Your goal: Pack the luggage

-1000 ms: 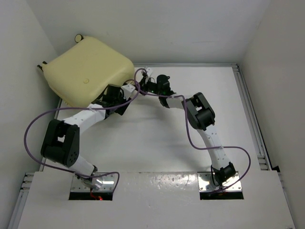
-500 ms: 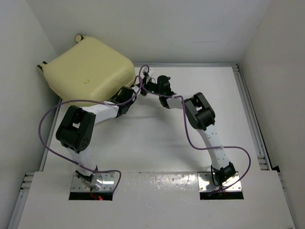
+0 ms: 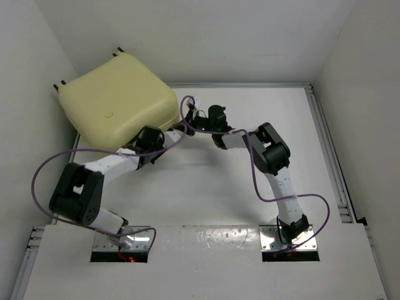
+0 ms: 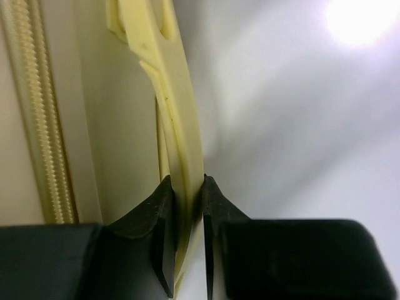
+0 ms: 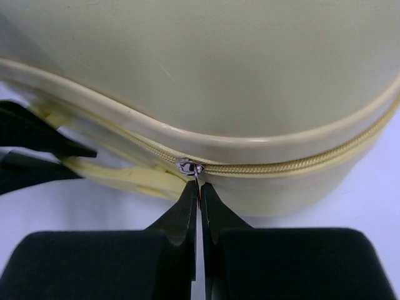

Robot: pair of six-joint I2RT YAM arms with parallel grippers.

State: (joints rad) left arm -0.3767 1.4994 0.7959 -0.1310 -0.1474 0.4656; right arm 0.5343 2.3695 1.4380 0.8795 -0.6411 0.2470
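Observation:
The pale yellow luggage (image 3: 119, 100) lies closed at the table's far left, wheels toward the back wall. My left gripper (image 3: 166, 131) is at its near right edge. In the left wrist view the left gripper (image 4: 186, 200) is shut on the suitcase's yellow handle strap (image 4: 178, 119), beside the zipper track (image 4: 37, 125). My right gripper (image 3: 189, 119) is at the suitcase's right corner. In the right wrist view the right gripper (image 5: 198, 187) is shut on the metal zipper pull (image 5: 190, 167) of the luggage (image 5: 206, 69). The lining and contents are hidden.
White walls close in at the left, back and right. Metal rails (image 3: 328, 156) run along the table's right and back edges. Purple cables (image 3: 50, 165) loop from both arms. The suitcase nearly touches the left wall.
The suitcase has turned and shifted a little toward the right. The left arm's elbow swung in, then back out to the left. The right gripper moved slightly nearer along the suitcase edge.

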